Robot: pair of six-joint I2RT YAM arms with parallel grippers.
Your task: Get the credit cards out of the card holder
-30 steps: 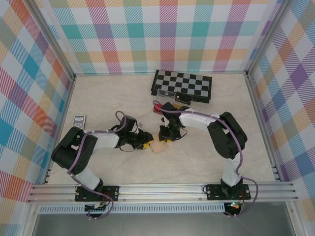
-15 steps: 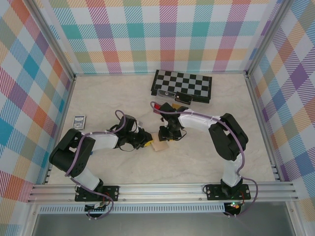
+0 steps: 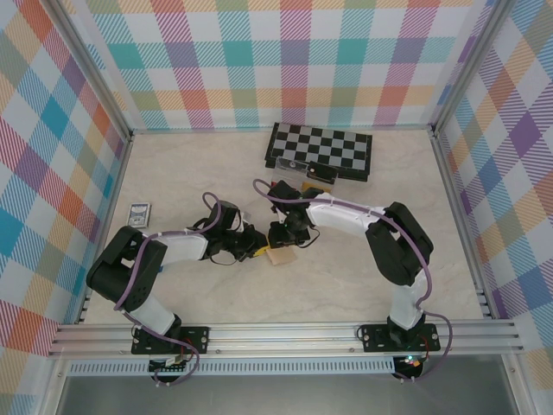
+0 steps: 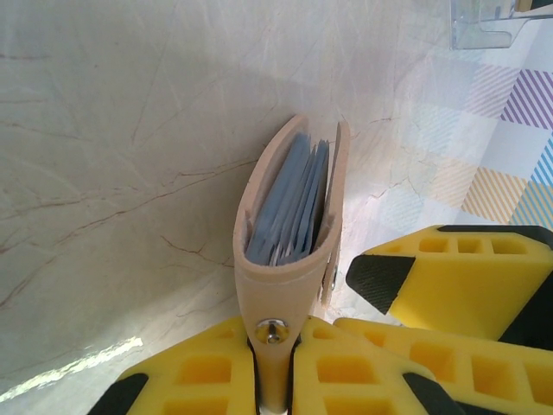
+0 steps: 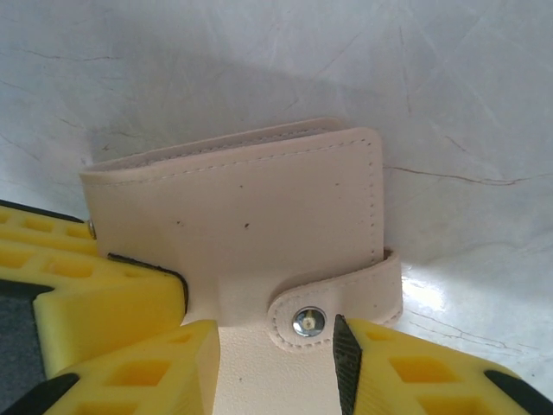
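Note:
The card holder (image 3: 282, 256) is a pale tan folded wallet held roughly flat between both arms. In the left wrist view its open end (image 4: 289, 199) shows light blue sleeves packed inside. The credit cards are hidden inside it. My left gripper (image 3: 259, 250) (image 4: 272, 380) is shut on the holder's tan spine, just below a metal snap. My right gripper (image 3: 278, 237) (image 5: 272, 337) is open, its fingers against the holder's outer face (image 5: 233, 207), one pad beside the snap tab (image 5: 333, 298). The right gripper's yellow finger (image 4: 467, 277) stands just right of the holder.
A chessboard (image 3: 321, 149) lies at the back, with a small dark item (image 3: 321, 171) and a clear tray (image 3: 288, 184) in front of it. The tray's corner (image 4: 492, 22) shows at the top right. A blue-patterned card box (image 3: 138, 213) sits at the far left.
My left gripper has closed onto the holder's spine. The right gripper slid left along the holder and its jaws widened. The holder shifted slightly.

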